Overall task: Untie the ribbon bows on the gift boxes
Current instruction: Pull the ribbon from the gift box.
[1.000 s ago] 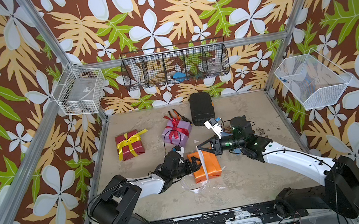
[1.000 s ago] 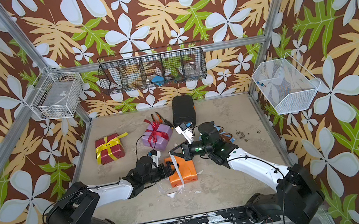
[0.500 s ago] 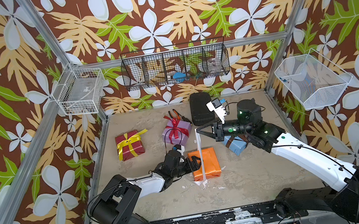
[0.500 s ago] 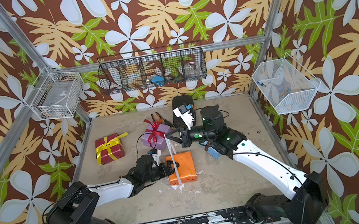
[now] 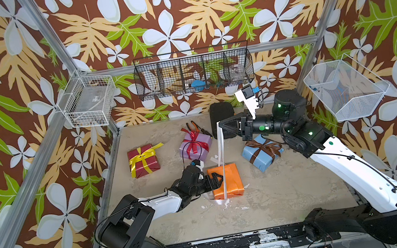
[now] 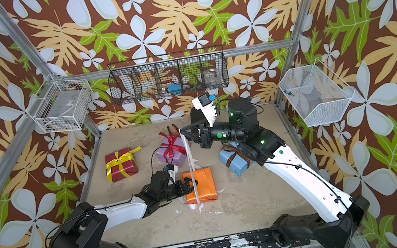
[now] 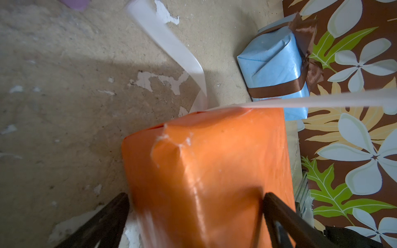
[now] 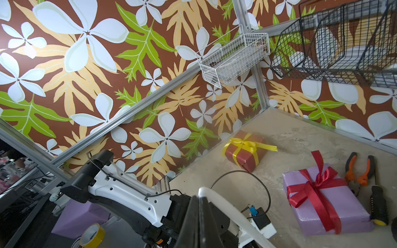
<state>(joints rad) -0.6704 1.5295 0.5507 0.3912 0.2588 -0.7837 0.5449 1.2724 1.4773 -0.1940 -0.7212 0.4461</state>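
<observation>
Glossy orange paper box (image 7: 214, 171); satiny white ribbon (image 7: 171, 47).

The orange box (image 7: 210, 163) fills the near view, its paper scuffed at one corner. The left pincer (image 7: 195, 198) stands spread wide at its near end, one dark finger (image 7: 111, 212) just beside it, the other across its face. A white ribbon (image 7: 322, 102) runs taut off its far edge; another strand curls up beyond. Past it a light blue box (image 7: 272, 62) with a brown ribbon (image 7: 277, 90) sits on the chipped desk (image 7: 64, 107).

Both top views are evenly bright and sharp; the left wrist view is dimmer, its orange box (image 7: 206, 171) blurred close up.
</observation>
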